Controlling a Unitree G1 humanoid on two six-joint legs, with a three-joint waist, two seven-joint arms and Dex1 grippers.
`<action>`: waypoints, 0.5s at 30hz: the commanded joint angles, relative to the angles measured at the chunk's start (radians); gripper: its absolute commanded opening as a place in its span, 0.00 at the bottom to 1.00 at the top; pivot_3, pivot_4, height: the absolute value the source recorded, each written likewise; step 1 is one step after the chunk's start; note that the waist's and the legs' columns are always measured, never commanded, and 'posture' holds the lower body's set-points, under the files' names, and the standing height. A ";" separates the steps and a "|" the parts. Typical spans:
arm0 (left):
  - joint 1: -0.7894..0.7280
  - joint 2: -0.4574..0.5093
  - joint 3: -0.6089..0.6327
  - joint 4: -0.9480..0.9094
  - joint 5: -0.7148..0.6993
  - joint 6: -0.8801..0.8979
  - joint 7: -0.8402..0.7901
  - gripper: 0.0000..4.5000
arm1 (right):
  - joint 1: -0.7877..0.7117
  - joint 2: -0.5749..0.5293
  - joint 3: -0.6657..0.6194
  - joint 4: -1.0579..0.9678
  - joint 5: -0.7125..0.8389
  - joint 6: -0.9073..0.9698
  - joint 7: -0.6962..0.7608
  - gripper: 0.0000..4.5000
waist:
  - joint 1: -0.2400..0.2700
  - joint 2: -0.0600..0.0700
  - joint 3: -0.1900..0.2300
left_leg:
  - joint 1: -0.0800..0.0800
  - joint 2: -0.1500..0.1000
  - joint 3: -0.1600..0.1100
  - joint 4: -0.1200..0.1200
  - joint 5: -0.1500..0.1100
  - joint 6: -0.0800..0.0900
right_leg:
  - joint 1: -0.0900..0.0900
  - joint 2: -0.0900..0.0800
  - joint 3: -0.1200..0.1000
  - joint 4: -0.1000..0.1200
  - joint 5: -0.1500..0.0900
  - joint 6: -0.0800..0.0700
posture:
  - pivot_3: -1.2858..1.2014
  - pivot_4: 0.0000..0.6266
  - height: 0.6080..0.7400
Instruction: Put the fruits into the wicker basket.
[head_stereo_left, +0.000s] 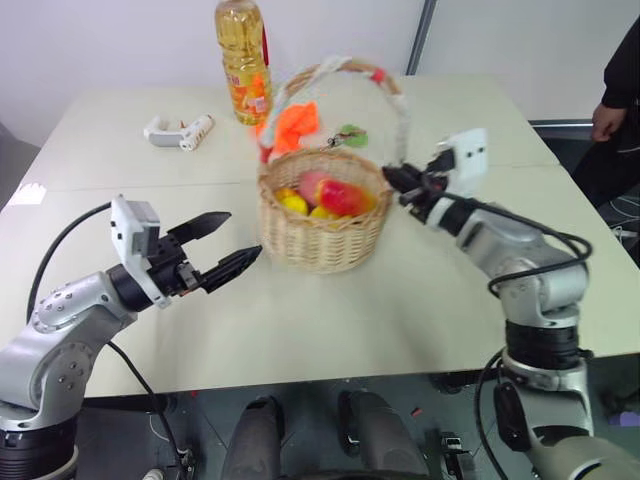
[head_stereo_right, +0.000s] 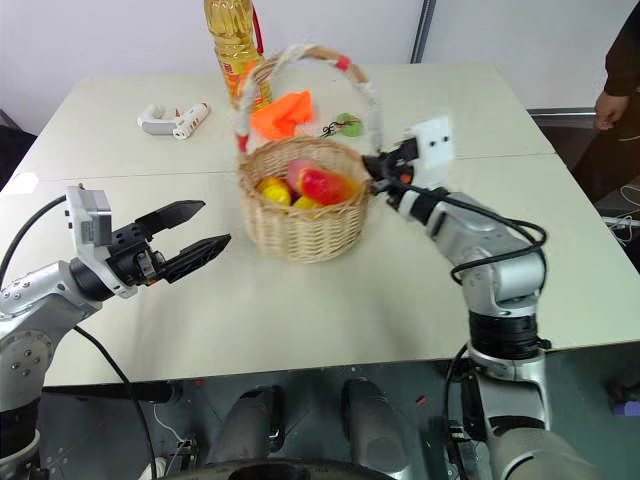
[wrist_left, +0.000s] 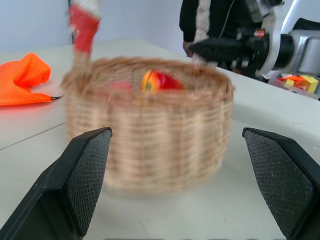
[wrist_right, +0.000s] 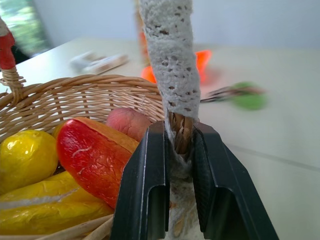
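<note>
The wicker basket (head_stereo_left: 320, 235) is being moved over mid-table, its tall handle (head_stereo_left: 345, 68) wrapped in white with red bands. Inside lie the fruits: a red-and-yellow mango (head_stereo_left: 343, 197) and, behind it, a pink peach (head_stereo_left: 312, 183), seen close up as mango (wrist_right: 95, 155) and peach (wrist_right: 129, 122). My right gripper (wrist_right: 178, 131) is shut on the foot of the handle (wrist_right: 170, 55) at the basket's right rim, where it also shows from above (head_stereo_left: 392, 180). My left gripper (head_stereo_left: 243, 233) is open just left of the basket and level with its wall, holding nothing.
Small yellow fruits (head_stereo_left: 295, 205) share the basket. Behind it are an orange cloth (head_stereo_left: 295, 122), a green item (head_stereo_left: 350, 132), an oil bottle (head_stereo_left: 243, 60) and a white tool (head_stereo_left: 178, 130). A person (head_stereo_left: 620, 100) stands at the table's far right.
</note>
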 joint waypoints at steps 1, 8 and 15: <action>-0.031 -0.004 -0.015 -0.008 -0.004 -0.023 -0.009 1.00 | -0.036 -0.093 -0.126 0.111 -0.096 -0.111 -0.069 0.03 | 0.004 0.000 0.000 | 0.000 0.000 0.000 0.000 0.000 0.000 | 0.000 0.000 0.000 0.000 0.000 0.000 | 0.52 0.24 1.00; -0.088 -0.021 -0.066 0.022 0.010 -0.028 -0.019 1.00 | -0.082 -0.160 -0.164 0.387 -0.215 -0.286 -0.118 0.03 | -0.011 0.001 0.000 | 0.001 0.000 0.001 -0.001 0.000 0.000 | 0.000 0.001 0.002 0.000 0.000 0.000 | 0.52 0.24 1.00; -0.077 -0.025 -0.053 0.027 0.028 -0.028 0.002 1.00 | -0.028 -0.173 -0.182 0.351 -0.198 -0.300 -0.067 0.55 | -0.006 0.001 0.000 | 0.002 0.000 0.001 -0.002 0.000 0.000 | 0.000 0.002 0.002 0.001 0.002 0.003 | 0.52 0.24 1.00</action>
